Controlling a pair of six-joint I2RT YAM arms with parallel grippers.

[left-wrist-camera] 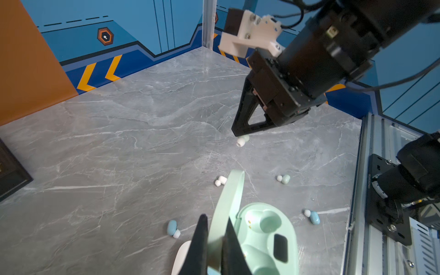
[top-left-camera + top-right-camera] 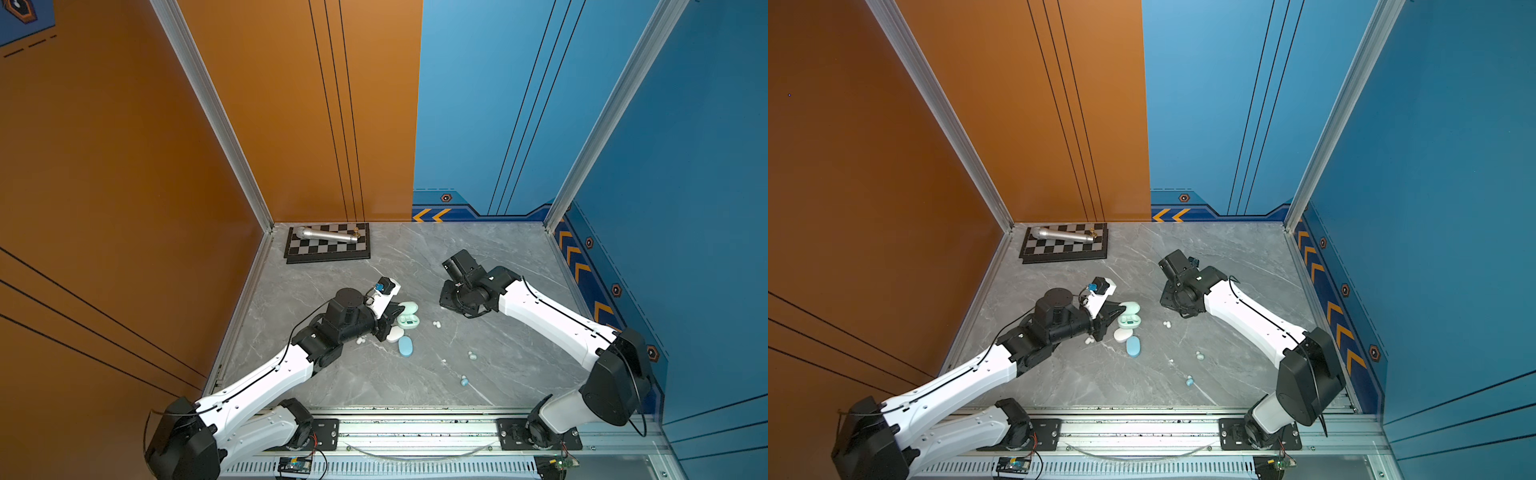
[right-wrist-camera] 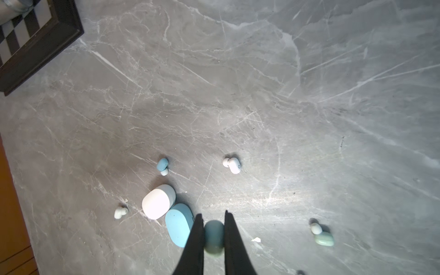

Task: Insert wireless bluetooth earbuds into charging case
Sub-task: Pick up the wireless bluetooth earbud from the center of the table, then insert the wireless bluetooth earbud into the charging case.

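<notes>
The left arm (image 2: 266, 376) stretches from the lower left of the frame to its centre with the wrist dipped. The left gripper (image 1: 216, 217) has its fingers (image 1: 201, 240) pressed tight on the raised lid (image 1: 234, 188) of the mint green charging case (image 2: 408, 316), which hangs open above the tabletop (image 2: 478, 257). The right arm (image 2: 552, 320) comes in from the lower right and folds down just right of centre. The right gripper (image 1: 241, 136) is closed almost fully on a mint green earbud (image 1: 242, 141), well apart from the open case; whether the bud touches the tabletop I cannot tell. Just below the open case in both top views lie a white case (image 2: 393, 335) and a blue case (image 2: 405, 345), both closed and close against each other. The other earbuds lie loose: a white earbud (image 2: 436, 323) right of the open case, a second mint earbud (image 2: 471, 354) lower right, a blue earbud (image 2: 464, 380) lower still, and a pale earbud (image 2: 360, 340) beside the left wrist. At the tabletop's upper left corner a microphone (image 2: 328, 235) rests on a chessboard (image 2: 328, 249). In the top views the right arm's own wrist hides its fingers and the held bud. The left wrist view shows them from the side, along with the case's two wells (image 1: 270, 221) and another blue earbud (image 1: 172, 228) that the left arm covers from above. The right wrist view shows the held bud blurred between the two fingers (image 3: 196, 240).
</notes>
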